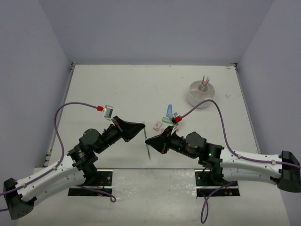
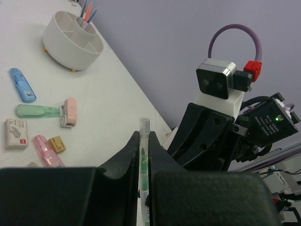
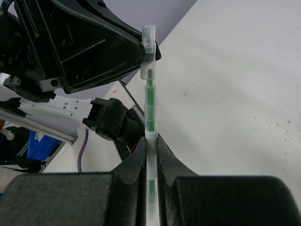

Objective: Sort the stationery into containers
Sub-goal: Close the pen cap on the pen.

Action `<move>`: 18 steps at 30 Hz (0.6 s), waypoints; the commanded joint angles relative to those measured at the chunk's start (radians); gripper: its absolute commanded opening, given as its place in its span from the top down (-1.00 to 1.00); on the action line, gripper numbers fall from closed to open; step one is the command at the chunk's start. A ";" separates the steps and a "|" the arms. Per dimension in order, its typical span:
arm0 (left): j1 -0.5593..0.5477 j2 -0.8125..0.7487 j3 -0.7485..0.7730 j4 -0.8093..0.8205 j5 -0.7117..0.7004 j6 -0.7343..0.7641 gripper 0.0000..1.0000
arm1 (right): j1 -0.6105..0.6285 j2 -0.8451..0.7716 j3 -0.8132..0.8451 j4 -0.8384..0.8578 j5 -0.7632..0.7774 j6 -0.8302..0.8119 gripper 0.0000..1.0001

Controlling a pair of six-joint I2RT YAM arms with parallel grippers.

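Handover step judged in hand. The left claw [image 1: 143, 131] and right claw [image 1: 147, 140] were both clenched on one clear, green-cored pen [image 1: 148, 153], between the arms and well apart from the white tub [image 1: 201, 95]. Next, one claw must release so the other can carry it there.

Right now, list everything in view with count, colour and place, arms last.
clear plastic pen with green core: one, held between both grippers
white round divided plastic tub: one, far right of the table
thin pens: several, red and bluish, standing in the tub's centre cup
small pastel stationery items: at least six, blue, green, pink, white, tan, loose between tub and arms
white table: one, underneath
left gripper: one, black, shut on the pen
right gripper: one, black, shut on the pen
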 commanded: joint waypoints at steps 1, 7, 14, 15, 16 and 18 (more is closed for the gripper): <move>-0.002 -0.003 -0.016 0.051 0.010 0.009 1.00 | 0.008 -0.020 0.060 0.022 0.061 -0.021 1.00; -0.002 0.007 -0.026 0.066 0.003 -0.001 1.00 | 0.008 0.004 0.105 0.053 0.080 -0.034 1.00; -0.002 0.013 -0.017 0.068 0.010 -0.004 1.00 | 0.006 0.061 0.168 0.099 0.140 -0.053 1.00; -0.002 0.011 -0.015 0.065 0.011 -0.003 1.00 | 0.005 0.067 0.179 0.103 0.153 -0.054 1.00; -0.002 0.011 -0.012 0.057 0.010 0.000 1.00 | 0.005 0.069 0.187 0.106 0.169 -0.060 1.00; -0.002 0.010 0.000 0.037 0.001 0.010 1.00 | 0.004 0.072 0.206 0.113 0.196 -0.084 1.00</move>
